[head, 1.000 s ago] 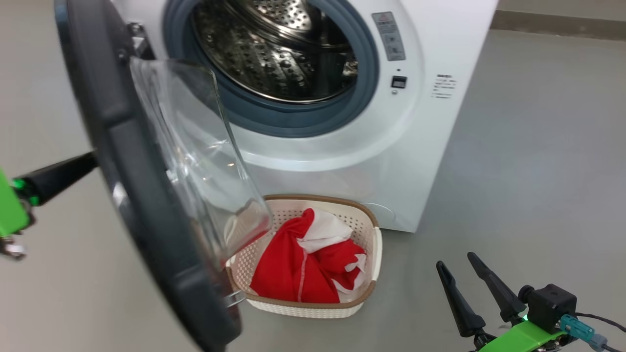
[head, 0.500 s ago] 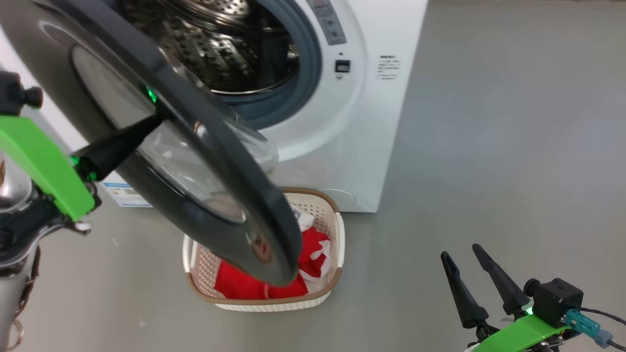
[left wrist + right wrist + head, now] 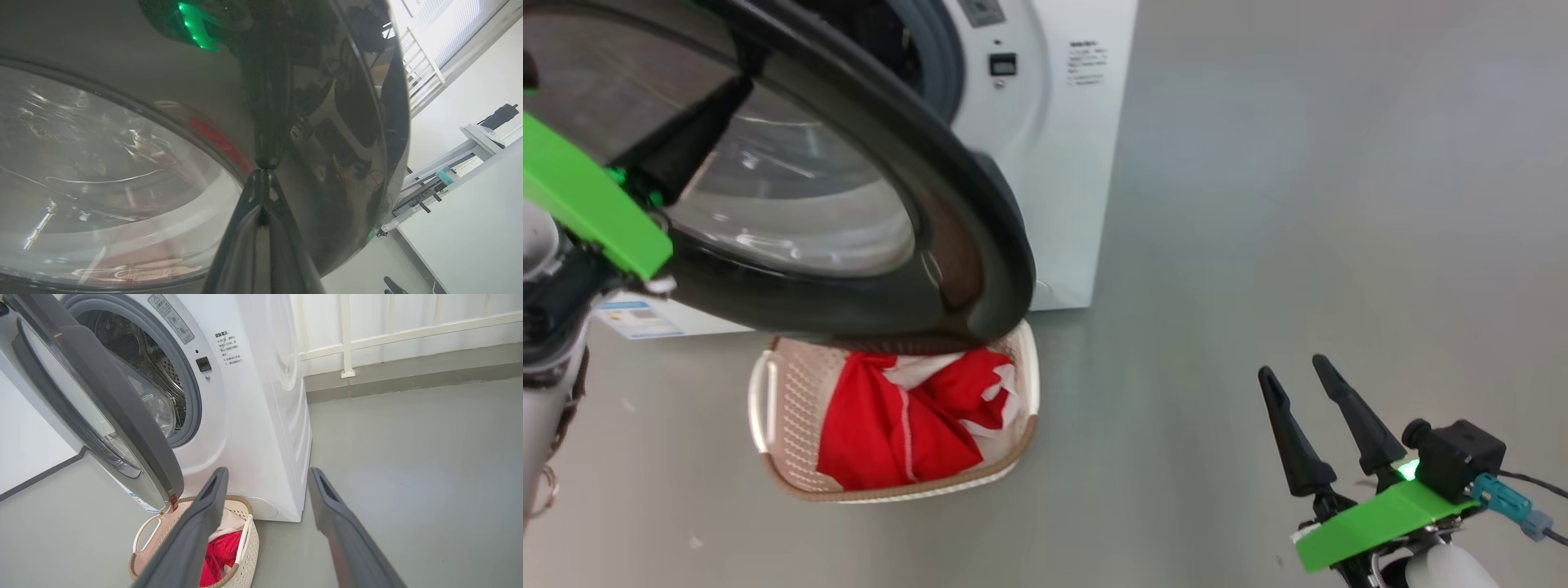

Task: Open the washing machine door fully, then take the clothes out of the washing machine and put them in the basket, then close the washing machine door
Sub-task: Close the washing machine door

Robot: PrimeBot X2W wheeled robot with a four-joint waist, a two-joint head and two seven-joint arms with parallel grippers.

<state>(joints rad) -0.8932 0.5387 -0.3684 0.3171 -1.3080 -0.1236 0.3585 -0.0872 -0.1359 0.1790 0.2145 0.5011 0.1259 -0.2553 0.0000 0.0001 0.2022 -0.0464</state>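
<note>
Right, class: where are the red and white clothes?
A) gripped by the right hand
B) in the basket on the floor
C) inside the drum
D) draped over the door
B: the clothes lie in the basket before the washing machine; the right hand is open, holding nothing.

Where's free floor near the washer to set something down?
Free: grey floor between the washing machine, the basket and the right gripper. Crowded: the basket, full of clothes, with the washing machine door overhanging it.
</note>
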